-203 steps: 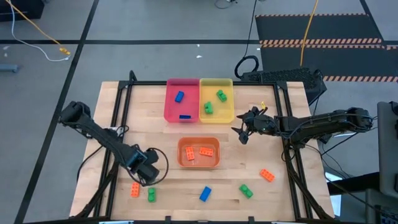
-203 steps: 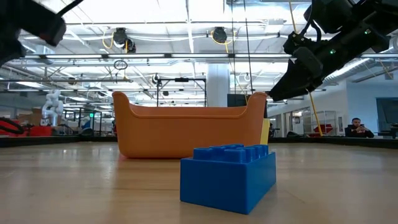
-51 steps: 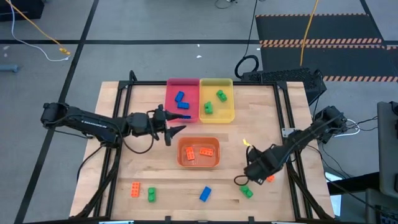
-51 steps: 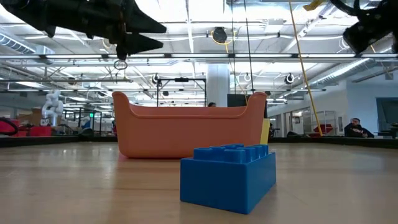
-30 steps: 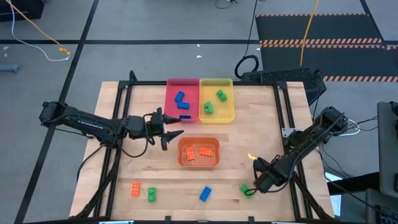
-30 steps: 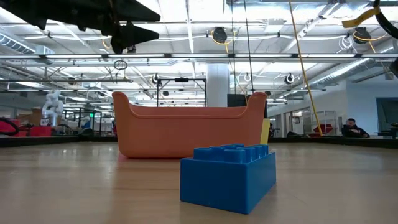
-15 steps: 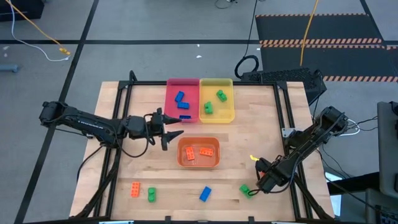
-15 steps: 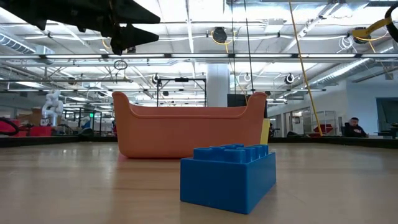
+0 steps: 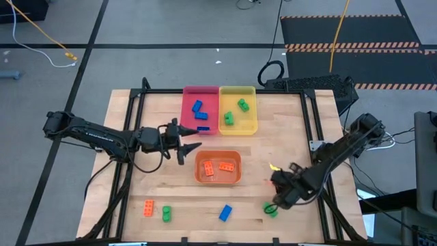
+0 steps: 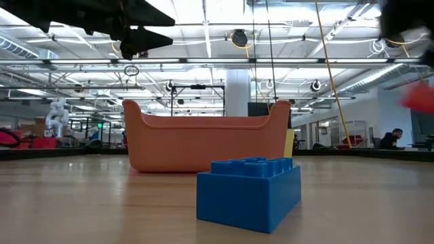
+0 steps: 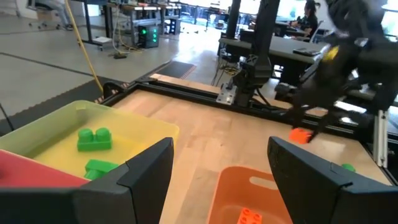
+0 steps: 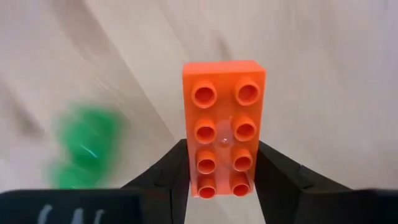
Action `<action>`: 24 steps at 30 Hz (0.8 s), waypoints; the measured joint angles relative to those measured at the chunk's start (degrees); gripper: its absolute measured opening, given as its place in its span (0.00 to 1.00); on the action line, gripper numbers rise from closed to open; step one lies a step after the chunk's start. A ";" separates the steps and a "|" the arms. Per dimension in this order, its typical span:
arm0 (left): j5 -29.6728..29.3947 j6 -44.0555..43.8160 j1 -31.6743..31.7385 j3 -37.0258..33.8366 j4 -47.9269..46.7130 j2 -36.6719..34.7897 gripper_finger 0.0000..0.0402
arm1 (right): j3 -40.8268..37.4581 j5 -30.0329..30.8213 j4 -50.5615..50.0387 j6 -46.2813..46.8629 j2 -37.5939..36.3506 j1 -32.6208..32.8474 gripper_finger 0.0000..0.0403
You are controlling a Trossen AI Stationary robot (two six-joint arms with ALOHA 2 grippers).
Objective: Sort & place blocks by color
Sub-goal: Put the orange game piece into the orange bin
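My right gripper [image 9: 276, 197] is shut on an orange block [image 12: 222, 124] above the table's near right part, just over a loose green block [image 9: 271, 210]. The orange block also shows in the left wrist view [image 11: 300, 135], up in the air. My left gripper [image 9: 191, 145] hovers open and holds nothing, left of the orange tray [image 9: 218, 179], which has two orange blocks in it. Loose on the near table lie a blue block [image 9: 225, 213], an orange block [image 9: 148, 208] and a green block [image 9: 166, 214]. My right gripper pinches the orange block's two long sides [image 12: 186, 163] between its two fingers, near one end of the block. The fingers point down from above and lie across the block. The block is lifted clear of the table, its studs up.
A pink tray [image 9: 188, 119] with blue blocks and a yellow tray [image 9: 250, 126] with green blocks stand side by side at the far middle. A black frame [image 9: 136, 102] runs round the table's edges. Bare wood lies between the trays and the near edge.
My right gripper has risen from the near right of the table and shifted a little toward the table's left, taking the orange block up off the wood. The block now hangs clear in the air. The green block has stayed where it lay.
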 joint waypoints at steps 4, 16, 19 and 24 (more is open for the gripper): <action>-0.58 0.05 0.00 0.00 0.02 0.00 0.65 | 5.76 7.42 4.52 -13.35 0.50 -5.23 0.32; -0.62 0.21 0.00 0.00 -0.15 0.00 0.65 | 10.44 2.17 28.81 -46.26 7.71 -21.51 0.32; -0.64 0.64 0.00 0.00 -0.36 0.00 0.65 | 11.91 -0.67 31.08 -49.61 10.84 -23.53 0.32; -0.67 0.78 0.02 0.00 -0.59 0.00 0.65 | 14.17 -3.00 29.62 -54.19 16.38 -24.82 0.32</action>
